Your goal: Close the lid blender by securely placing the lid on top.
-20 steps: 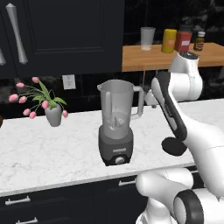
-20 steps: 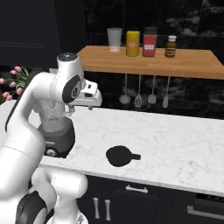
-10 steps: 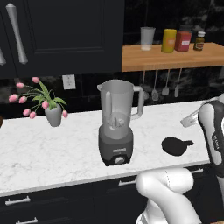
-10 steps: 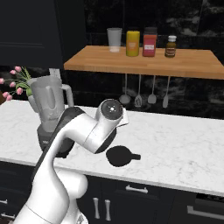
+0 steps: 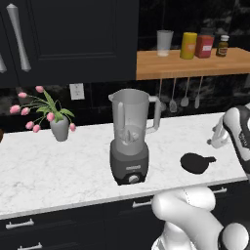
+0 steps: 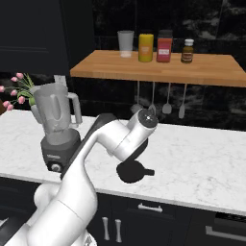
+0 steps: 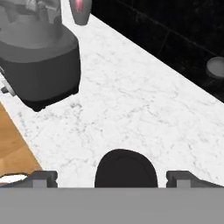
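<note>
Gripper [image 7: 111, 178] fingers stand wide apart, one on each side of the black lid [image 7: 126, 169], which lies flat on the marble counter [image 7: 144, 109], well apart from the open-topped blender [image 5: 129, 137].

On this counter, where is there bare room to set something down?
Bare marble lies between the vase of pink flowers and the blender, and right of the lid toward the counter's far end. It is tight between blender and lid, where the arm and open gripper hang.
</note>
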Robot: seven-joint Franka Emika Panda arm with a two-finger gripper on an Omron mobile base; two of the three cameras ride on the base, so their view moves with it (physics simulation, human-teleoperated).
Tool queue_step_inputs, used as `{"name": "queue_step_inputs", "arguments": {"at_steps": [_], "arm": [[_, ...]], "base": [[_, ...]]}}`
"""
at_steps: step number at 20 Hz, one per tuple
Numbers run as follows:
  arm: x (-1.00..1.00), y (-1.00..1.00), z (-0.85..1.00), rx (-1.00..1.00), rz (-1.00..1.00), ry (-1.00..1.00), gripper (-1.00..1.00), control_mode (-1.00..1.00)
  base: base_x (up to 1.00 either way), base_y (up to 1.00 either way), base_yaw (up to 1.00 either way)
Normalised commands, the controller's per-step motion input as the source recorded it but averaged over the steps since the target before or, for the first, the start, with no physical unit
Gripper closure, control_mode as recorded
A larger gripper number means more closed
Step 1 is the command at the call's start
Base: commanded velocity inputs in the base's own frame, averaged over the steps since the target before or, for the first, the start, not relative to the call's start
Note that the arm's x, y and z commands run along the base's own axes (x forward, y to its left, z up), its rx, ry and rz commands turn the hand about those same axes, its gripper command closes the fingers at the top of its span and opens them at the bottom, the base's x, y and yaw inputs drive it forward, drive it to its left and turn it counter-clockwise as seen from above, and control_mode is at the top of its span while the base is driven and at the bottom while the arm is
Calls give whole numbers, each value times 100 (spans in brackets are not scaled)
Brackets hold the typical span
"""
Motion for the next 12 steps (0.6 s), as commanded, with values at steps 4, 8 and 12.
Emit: {"name": "queue_step_inputs", "arguments": {"at_steps": [4,8,12], "arm": [[0,-43,-41,-18,24,-6,-100,-100],[6,-42,-30,-17,28,2,-100,-100],[0,0,-48,-18,22,1,-100,-100]], "base": [[0,0,0],[0,0,0],[0,0,0]]}}
